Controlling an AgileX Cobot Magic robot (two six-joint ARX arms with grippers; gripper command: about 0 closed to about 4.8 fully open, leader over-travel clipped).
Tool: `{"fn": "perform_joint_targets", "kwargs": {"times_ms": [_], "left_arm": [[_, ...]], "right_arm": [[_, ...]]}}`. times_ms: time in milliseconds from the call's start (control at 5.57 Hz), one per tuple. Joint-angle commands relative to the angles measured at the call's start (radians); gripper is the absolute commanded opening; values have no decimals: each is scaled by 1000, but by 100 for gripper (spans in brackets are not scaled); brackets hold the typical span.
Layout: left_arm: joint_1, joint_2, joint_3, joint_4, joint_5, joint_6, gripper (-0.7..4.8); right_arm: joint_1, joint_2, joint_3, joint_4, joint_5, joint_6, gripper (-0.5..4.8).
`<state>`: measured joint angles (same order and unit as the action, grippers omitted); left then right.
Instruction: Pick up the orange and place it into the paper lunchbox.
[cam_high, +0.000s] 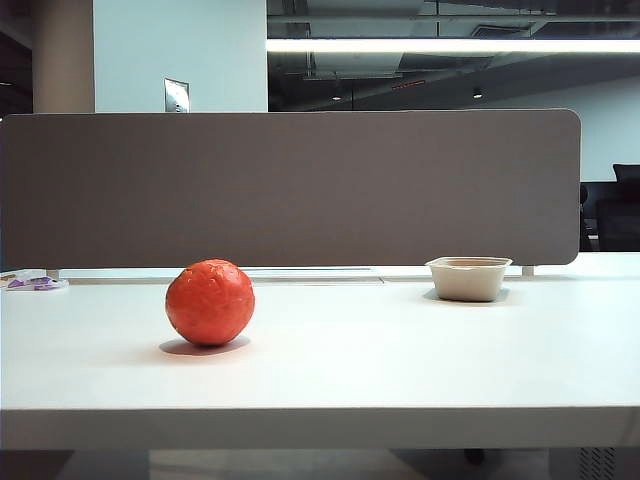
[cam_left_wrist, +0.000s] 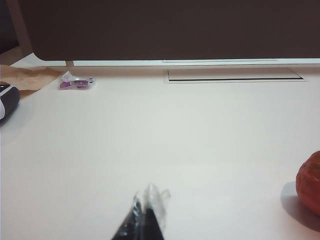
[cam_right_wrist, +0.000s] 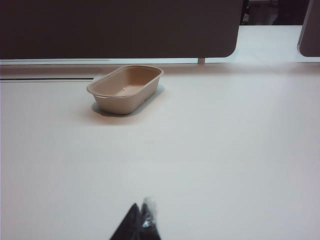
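The orange (cam_high: 210, 302), a bumpy red-orange ball, rests on the white table (cam_high: 400, 350) left of the middle; its edge also shows in the left wrist view as the orange (cam_left_wrist: 310, 182). The paper lunchbox (cam_high: 469, 278), a beige oblong tray, stands empty at the back right, and the right wrist view shows the paper lunchbox (cam_right_wrist: 125, 89) from above. My left gripper (cam_left_wrist: 145, 210) is shut with nothing in it, well short of the orange. My right gripper (cam_right_wrist: 141, 215) is shut and empty too, far from the lunchbox. Neither arm shows in the exterior view.
A grey partition (cam_high: 290, 185) runs along the back of the table. A small purple-and-white packet (cam_left_wrist: 75, 81) lies at the far left by brown paper (cam_left_wrist: 27, 76) and a dark object (cam_left_wrist: 7, 100). A cable-slot cover (cam_left_wrist: 235, 75) sits flush in the tabletop.
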<state>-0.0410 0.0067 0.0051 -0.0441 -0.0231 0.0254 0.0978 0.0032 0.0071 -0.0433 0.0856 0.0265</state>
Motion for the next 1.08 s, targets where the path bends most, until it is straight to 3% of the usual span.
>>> {"fn": "perform_joint_targets", "kwargs": {"times_ms": [180, 1078], "left_arm": [[-1, -3, 103, 0, -9, -161, -5], [-1, 19, 228, -68, -25, -183, -5]], "right_arm": [[0, 5, 157, -33, 10, 30, -1], [0, 77, 288, -87, 24, 29, -1]]}}
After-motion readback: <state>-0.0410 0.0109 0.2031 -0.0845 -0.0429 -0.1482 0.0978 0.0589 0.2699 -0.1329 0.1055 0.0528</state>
